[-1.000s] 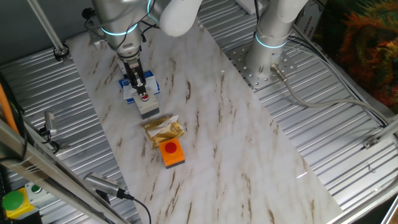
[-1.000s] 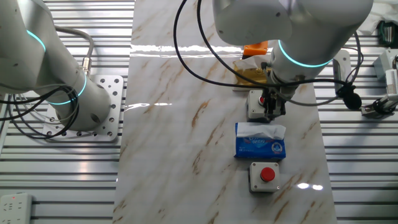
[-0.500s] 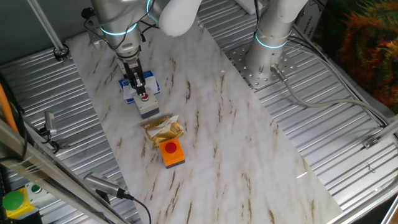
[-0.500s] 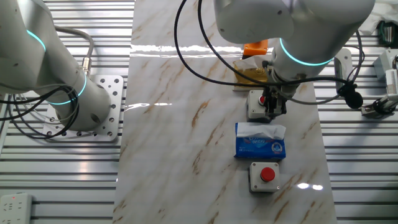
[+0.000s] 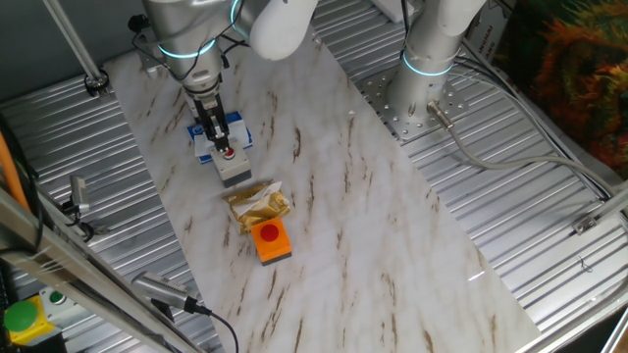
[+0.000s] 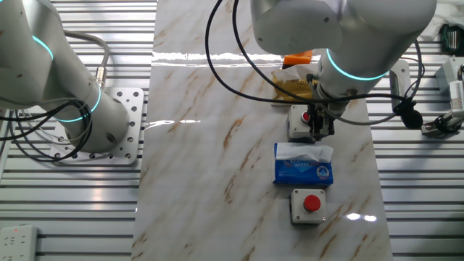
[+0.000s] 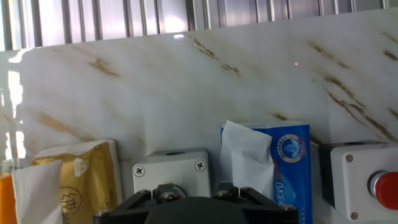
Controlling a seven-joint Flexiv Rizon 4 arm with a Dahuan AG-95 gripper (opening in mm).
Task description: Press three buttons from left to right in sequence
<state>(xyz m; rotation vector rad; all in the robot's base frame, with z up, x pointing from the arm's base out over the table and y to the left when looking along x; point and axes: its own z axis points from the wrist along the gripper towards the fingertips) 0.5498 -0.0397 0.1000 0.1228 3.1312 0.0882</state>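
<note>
Three buttons lie in a row with packs between them. The middle button (image 5: 232, 165) has a grey-white base, and my gripper (image 5: 222, 145) stands upright over it with its tips down at the red cap. The other fixed view shows the gripper (image 6: 317, 125) on that middle button (image 6: 297, 123). In front of it is a second grey-white button (image 6: 308, 205) with its red cap bare. The orange-based button (image 5: 271, 239) lies at the other end. In the hand view the gripper (image 7: 194, 200) hides most of the middle button's (image 7: 171, 169) cap. The fingers are partly open.
A blue-and-white carton (image 6: 303, 167) lies between the middle and the near grey button. A yellow tissue pack (image 5: 257, 204) lies between the middle and the orange button. A second arm's base (image 5: 424, 88) stands on the metal slats. A green button on a yellow box (image 5: 20, 319) sits off the board.
</note>
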